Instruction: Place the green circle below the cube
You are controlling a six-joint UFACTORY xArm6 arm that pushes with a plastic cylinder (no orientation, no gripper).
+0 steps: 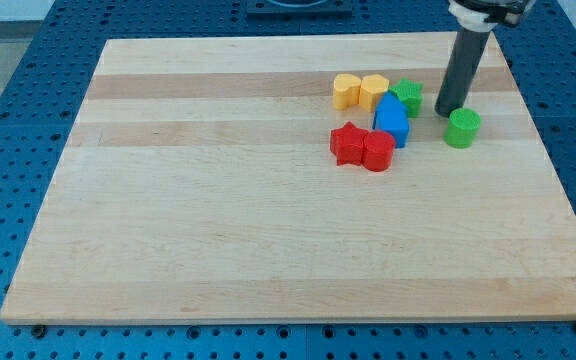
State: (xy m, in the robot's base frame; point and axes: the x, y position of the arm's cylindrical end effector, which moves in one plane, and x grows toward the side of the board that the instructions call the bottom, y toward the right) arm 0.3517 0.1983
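The green circle is a short green cylinder standing on the wooden board at the view's upper right. My tip rests on the board just above and left of it, very close to it. The blue cube lies left of the green circle, in a cluster of blocks. A green star sits just above and right of the blue cube, left of my tip.
Two yellow blocks sit side by side above and left of the blue cube. A red star and a red rounded block touch each other below and left of the cube. The board's right edge is near.
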